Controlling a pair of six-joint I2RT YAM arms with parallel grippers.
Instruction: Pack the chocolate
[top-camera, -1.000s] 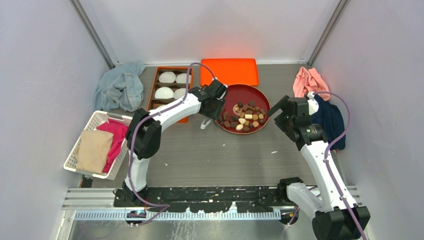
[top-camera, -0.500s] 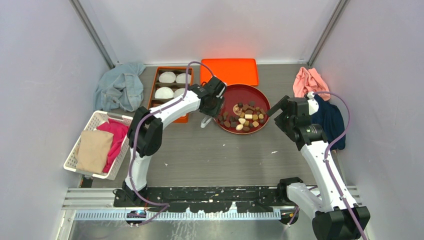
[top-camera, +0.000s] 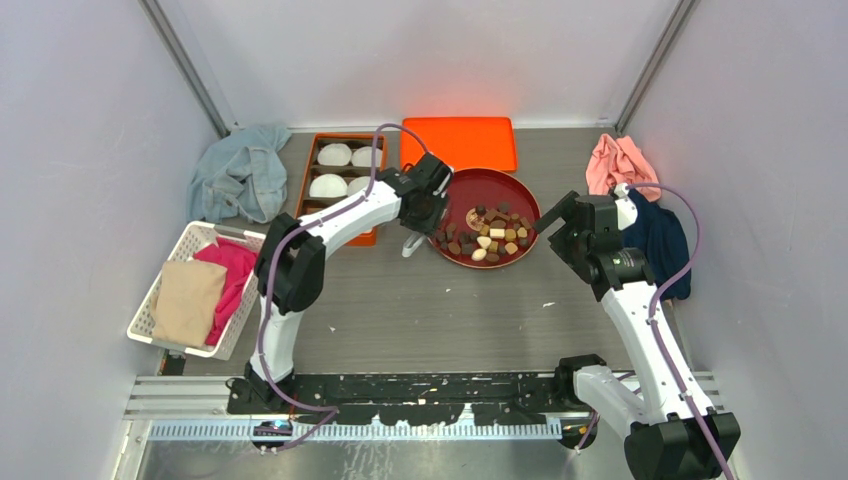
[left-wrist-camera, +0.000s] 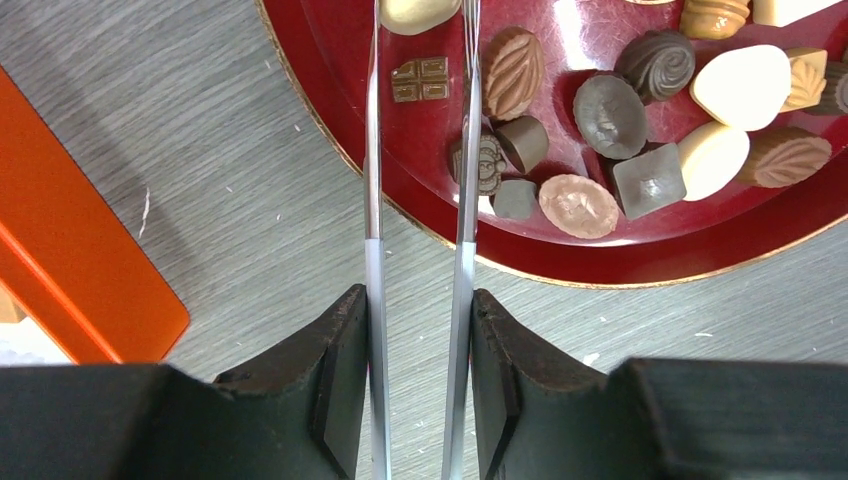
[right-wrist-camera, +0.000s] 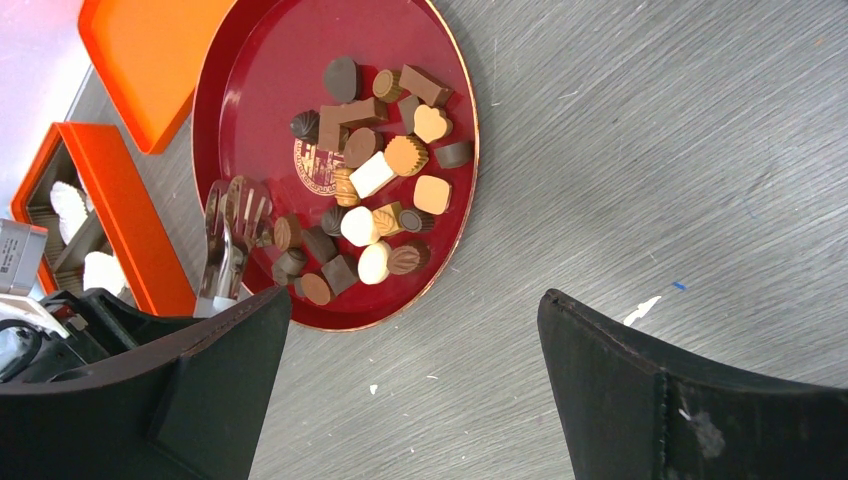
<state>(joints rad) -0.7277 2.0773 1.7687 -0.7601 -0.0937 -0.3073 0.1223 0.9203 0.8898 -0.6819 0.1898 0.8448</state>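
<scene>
Left gripper (left-wrist-camera: 418, 300) first: it's clamped on a pair of thin metal tongs (left-wrist-camera: 375, 280), black fingers (left-wrist-camera: 345, 380) pressed against the two blades. The blades run close together, almost parallel, out over the gold-edged rim of the red tray (left-wrist-camera: 600, 262). In the gap between them lies a square piece (left-wrist-camera: 420, 80) with a grid pattern, flat on the tray and clear of both blades as far as I can see. Farther up, a cream piece (left-wrist-camera: 415, 10) sits in the same gap, but the tips are cut off at the frame edge, so I can't tell whether it is pinched. Just right of the blades, the chocolates (left-wrist-camera: 610, 105) are bunched on the tray, dark, tan and cream. Moving outward: an orange lid (top-camera: 459, 143) lies just behind the tray, and an orange box (right-wrist-camera: 130, 235) sits to its left with white paper cups (top-camera: 333, 155) inside. The right gripper (right-wrist-camera: 415, 298) is spread wide with nothing in it, above the table (top-camera: 450, 300) just right of the tray and looking down on the chocolates.
</scene>
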